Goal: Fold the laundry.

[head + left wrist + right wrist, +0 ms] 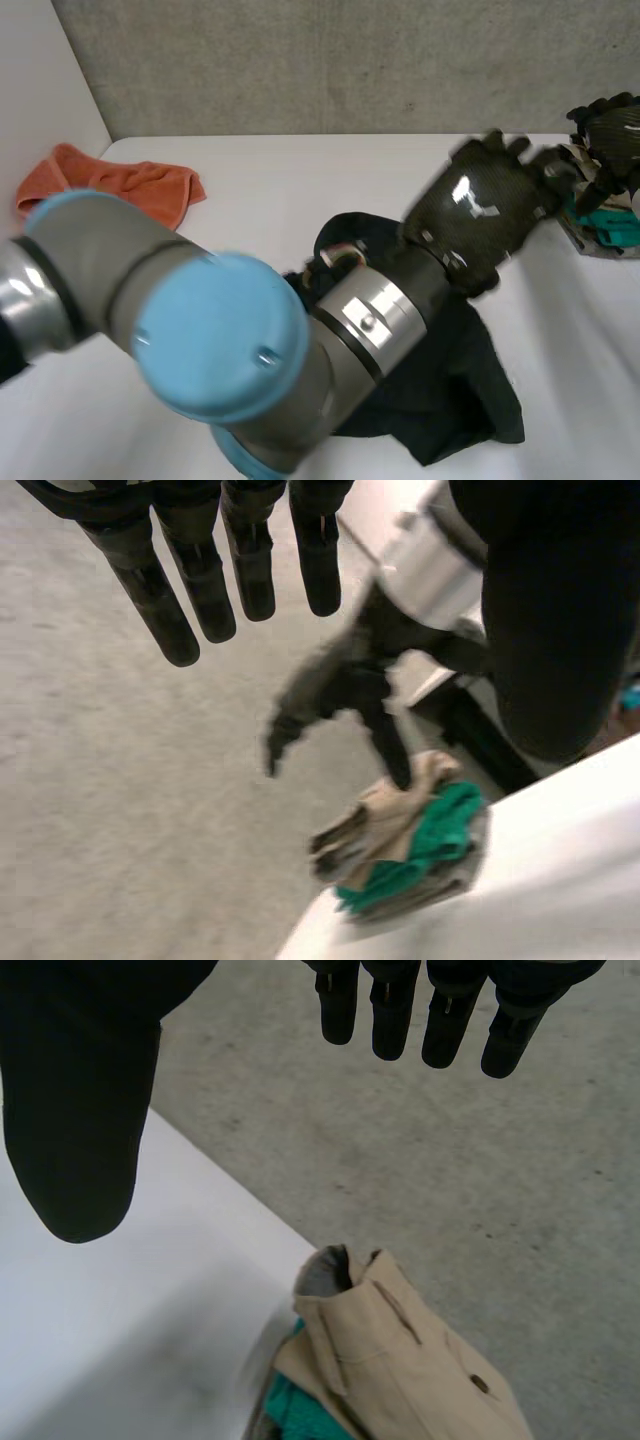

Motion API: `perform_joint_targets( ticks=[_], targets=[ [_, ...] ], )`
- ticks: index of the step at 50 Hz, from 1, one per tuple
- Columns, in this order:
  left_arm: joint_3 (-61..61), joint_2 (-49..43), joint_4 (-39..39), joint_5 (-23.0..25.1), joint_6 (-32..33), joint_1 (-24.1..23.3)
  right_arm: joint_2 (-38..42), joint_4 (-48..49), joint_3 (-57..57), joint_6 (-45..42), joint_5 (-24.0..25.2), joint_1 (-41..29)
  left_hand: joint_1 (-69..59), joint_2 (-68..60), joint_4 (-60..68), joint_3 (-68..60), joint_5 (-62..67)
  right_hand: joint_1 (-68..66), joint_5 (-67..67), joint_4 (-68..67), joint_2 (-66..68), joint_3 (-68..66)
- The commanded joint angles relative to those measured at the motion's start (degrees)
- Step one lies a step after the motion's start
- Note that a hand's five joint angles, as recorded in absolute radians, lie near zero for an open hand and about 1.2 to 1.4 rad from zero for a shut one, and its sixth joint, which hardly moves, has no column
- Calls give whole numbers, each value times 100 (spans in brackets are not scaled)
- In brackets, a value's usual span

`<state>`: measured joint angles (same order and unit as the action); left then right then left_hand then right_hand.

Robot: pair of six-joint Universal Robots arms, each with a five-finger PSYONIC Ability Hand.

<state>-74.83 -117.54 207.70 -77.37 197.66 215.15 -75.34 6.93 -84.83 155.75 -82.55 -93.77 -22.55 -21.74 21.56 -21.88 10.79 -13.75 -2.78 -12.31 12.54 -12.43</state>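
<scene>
Both my hands are empty by the right edge of the surface [300, 190]: my left hand [487, 215] is stretched across with its fingers [212, 595] straight and spread, and my right hand [612, 125] hangs over the folded pile [600, 228] there, its fingers [392, 1020] straight and apart too. I judge myself between pieces, as the dark garment [455, 390] lies crumpled in the middle of the surface under my left arm and the orange cloth [120, 185] sits at the far left corner. Next I should take both hands to the dark garment and spread it flat before any fold

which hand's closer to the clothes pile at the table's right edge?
Right. The right hand hangs right over the clothes pile; the left hand is off to its side, across a gap of table.
</scene>
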Motion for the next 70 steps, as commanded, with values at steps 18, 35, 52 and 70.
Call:
perform_joint_targets(
  ticks=[18,35,52,70],
  targets=[
    [258,-189,-2180,-173,184,2822,545,-1915,985,1255,1066,-1574,73,-8,26,6,104,375,278,231,-254,243],
    [-146,-41,-2823,-445,431,2725,2699,-2996,2744,1309,1066,-2224,-11,-92,110,-79,188,-116,-213,-260,237,-248],
    [-146,433,-2630,-752,106,2813,2464,-1434,4520,649,151,-2391,6,-75,93,-62,171,-6625,-6722,-6769,6746,-6757],
    [-585,1155,-2322,-1192,-386,2822,1004,-728,3246,658,187,-2664,493,412,-394,425,-316,-6625,-6722,-6769,6746,-6757]
  ],
)
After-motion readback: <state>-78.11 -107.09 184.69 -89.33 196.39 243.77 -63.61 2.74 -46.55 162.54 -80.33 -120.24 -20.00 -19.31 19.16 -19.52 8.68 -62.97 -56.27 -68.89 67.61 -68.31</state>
